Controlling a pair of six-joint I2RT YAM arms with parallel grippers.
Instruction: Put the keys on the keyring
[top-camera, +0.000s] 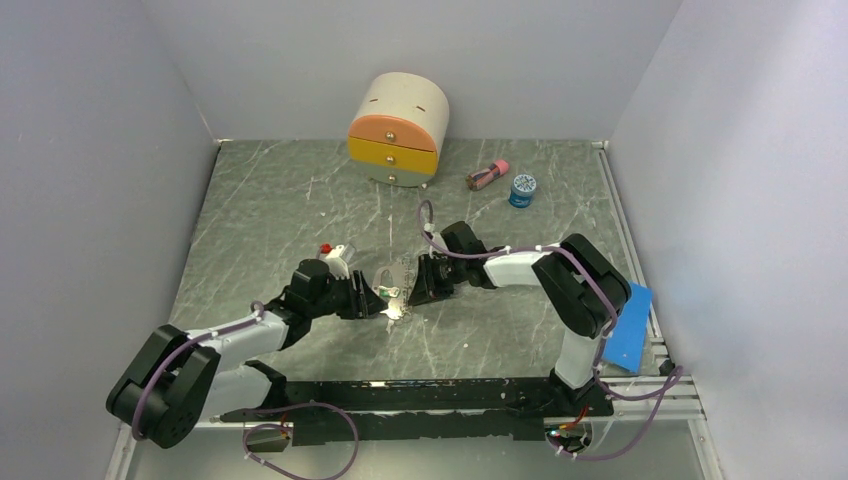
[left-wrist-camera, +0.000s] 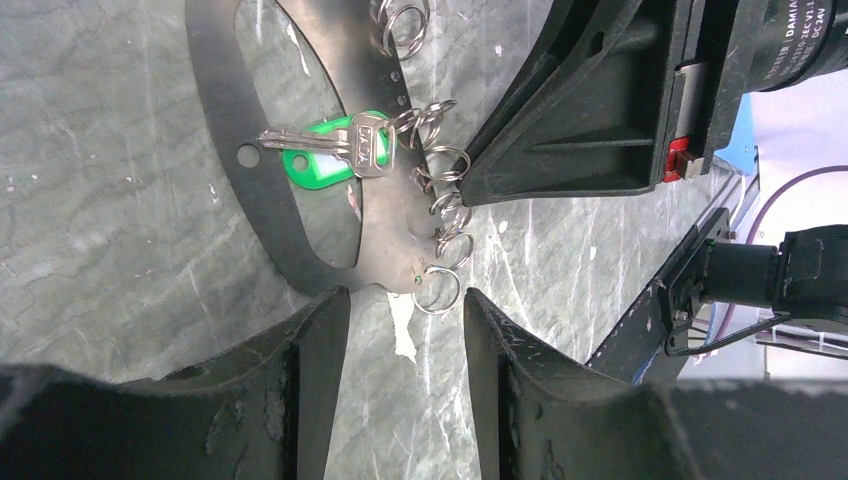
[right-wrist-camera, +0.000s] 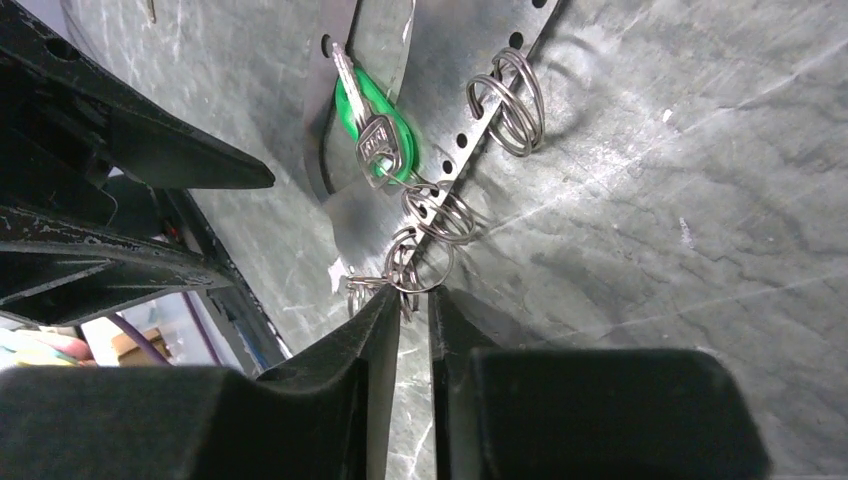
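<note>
A silvery key with a bright green tag (left-wrist-camera: 340, 143) lies on a flat grey metal plate (left-wrist-camera: 225, 110), hooked to a keyring (left-wrist-camera: 425, 120) on the plate's holed edge. Several more rings hang along that edge. My left gripper (left-wrist-camera: 405, 300) is open at the plate's end, with one ring (left-wrist-camera: 438, 290) just beyond its fingertips and nothing held. My right gripper (right-wrist-camera: 412, 297) has its jaws a narrow gap apart, and a cluster of rings (right-wrist-camera: 415, 270) sits right at the tips. The key (right-wrist-camera: 375, 140) is just beyond them. From above, both grippers (top-camera: 375, 300) (top-camera: 418, 283) flank the plate (top-camera: 385, 275).
A round drawer chest (top-camera: 398, 130) stands at the back. A pink tube (top-camera: 488, 174) and a blue-lidded jar (top-camera: 522, 190) lie to its right. A small white and red piece is part of the left gripper's wrist. A blue sheet (top-camera: 628, 328) leans at the right edge.
</note>
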